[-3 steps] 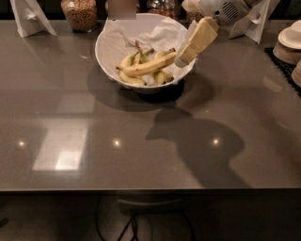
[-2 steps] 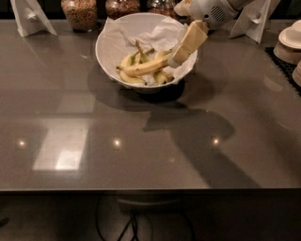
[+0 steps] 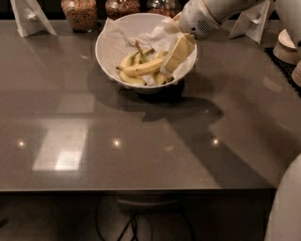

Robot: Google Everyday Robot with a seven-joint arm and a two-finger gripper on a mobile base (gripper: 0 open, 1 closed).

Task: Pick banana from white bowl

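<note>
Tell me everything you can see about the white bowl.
The white bowl is large, round and deep, with a smooth wall. It stands upright on the grey table, near its far edge, before three jars. Crumpled white paper lines it and rises past the rim. Several bananas lie inside. The tool reaches in at its right side, tip by the bananas; contact with the rim is unclear.

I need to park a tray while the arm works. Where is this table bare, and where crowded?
Bare: the table from the white bowl forward to the front edge, and left of the bowl. Crowded: the back edge with jars, the right edge's stacked items, and the bowl's right side, where the hand hangs beside the banana.
</note>
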